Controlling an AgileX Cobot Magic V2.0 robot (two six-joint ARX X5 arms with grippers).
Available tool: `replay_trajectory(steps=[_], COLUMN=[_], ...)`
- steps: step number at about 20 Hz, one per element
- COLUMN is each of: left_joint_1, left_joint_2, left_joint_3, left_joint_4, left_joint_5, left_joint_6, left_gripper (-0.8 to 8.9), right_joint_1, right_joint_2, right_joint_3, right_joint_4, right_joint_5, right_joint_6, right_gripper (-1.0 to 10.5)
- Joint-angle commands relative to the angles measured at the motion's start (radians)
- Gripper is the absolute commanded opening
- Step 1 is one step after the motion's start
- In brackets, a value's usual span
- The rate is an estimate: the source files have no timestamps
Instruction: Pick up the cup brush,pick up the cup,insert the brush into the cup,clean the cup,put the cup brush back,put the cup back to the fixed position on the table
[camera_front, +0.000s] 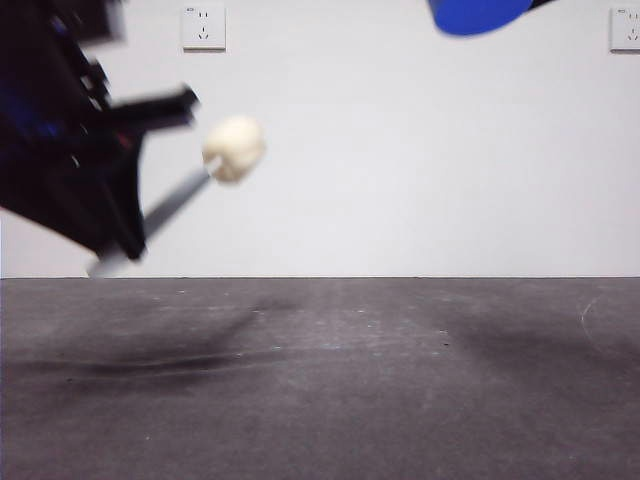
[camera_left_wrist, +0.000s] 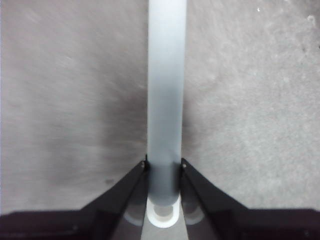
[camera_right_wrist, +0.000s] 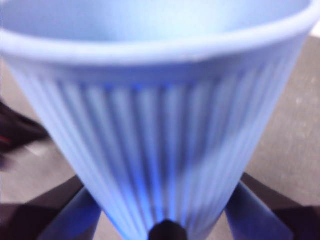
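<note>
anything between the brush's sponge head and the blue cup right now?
Nothing visible. The cream-yellow lobed sponge head and the ribbed blue plastic cup are both held aloft, with only bare white wall between them.

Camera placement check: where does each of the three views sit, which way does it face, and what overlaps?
Front view: low at table height, facing the white wall; left gripper holds the cup brush aloft, cup at the top edge.
Left wrist view: on the left arm, looking down at the table; own jaws clamp the brush handle.
Right wrist view: on the right arm; right gripper jaws flank the blue cup.
Shared: brush in front and left wrist views; cup in front and right wrist views.
</note>
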Motion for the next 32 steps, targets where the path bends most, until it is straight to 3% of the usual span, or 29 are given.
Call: replay_trajectory(steps=[1, 6, 12, 18, 19, 21, 22, 28, 32], left_joint_1=[0.01, 0.043, 0.108, 0.107, 0.107, 0.107, 0.107, 0.107, 0.107], left_joint_2=[0.103, 0.258, 0.356, 0.383, 0.383, 0.383, 0.383, 0.378, 0.29], left_joint_3=[-0.005, -0.004, -0.003, -0.003, -0.003, -0.003, -0.003, 0.016, 0.056], left_joint_4=[0.049, 0.172, 0.175, 0.167, 0.159, 0.136, 0.132, 0.095, 0.056], left_joint_5=[0.026, 0.101, 0.172, 0.202, 0.221, 0.241, 0.249, 0.274, 0.269], left_joint_6=[-0.047, -0.1, -0.108, -0.108, -0.108, -0.107, -0.108, -0.105, -0.043], left_gripper=[-0.09, -0.08, -0.07, -0.02, 0.23, 2.96, 3.79, 3.78, 3.78], right_joint_1=[0.002, 0.002, 0.002, 0.002, 0.002, 0.002, 0.002, 0.002, 0.001], right_joint_2=[-0.053, -0.13, -0.134, -0.132, -0.132, -0.132, -0.132, -0.132, -0.104], right_joint_3=[0.003, 0.003, 0.003, 0.003, 0.003, 0.003, 0.003, 0.003, -0.002], right_joint_4=[0.003, -0.07, -0.103, -0.101, -0.101, -0.101, -0.101, -0.102, -0.058], right_joint_5=[-0.002, 0.0, -0.001, -0.001, -0.001, -0.001, -0.001, -0.001, 0.009], right_joint_6=[0.018, 0.018, 0.033, 0.034, 0.035, 0.036, 0.036, 0.035, -0.004], right_gripper=[-0.1, -0.1, -0.1, -0.1, -0.1, -0.1, -0.1, -0.1, -0.1])
